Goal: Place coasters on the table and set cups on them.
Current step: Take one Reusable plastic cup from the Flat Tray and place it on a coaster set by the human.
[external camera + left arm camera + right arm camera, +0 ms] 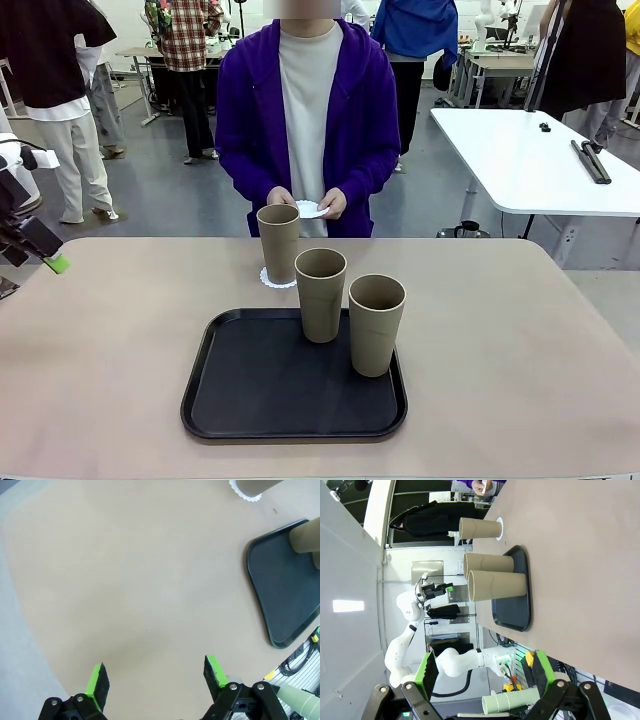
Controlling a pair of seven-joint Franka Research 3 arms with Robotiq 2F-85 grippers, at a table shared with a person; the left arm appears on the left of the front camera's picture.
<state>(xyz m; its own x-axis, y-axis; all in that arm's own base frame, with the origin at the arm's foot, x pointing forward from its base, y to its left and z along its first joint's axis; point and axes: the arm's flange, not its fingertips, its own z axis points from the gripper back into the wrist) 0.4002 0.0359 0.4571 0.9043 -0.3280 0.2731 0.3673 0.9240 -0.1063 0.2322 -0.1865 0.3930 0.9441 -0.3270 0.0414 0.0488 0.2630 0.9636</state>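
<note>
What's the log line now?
one cup on coaster; two cups on tray; person holds spare coaster; left gripper, right gripper open

Table (pixel 100 340) left, right bare; tray (pixel 250 385), cups (pixel 320 293) crowd centre.

Item: black tray (pixel 280 590), rounded corner, lying on the beige table (pixel 125 580).
- On the tray: two tan cups (pixel 306 537), lower parts visible, cut off by the frame edge.
- Beyond the tray's far corner: white scalloped coaster (pixel 246 496) with a third cup (pixel 255 484) standing on it.
- Well apart from the tray, over bare tabletop: left gripper (pixel 155 675), green pads spread wide, holding nothing.
- Past the tray's near edge, off the table: black cables (pixel 295 662) and a pale green object (pixel 300 702).
</note>
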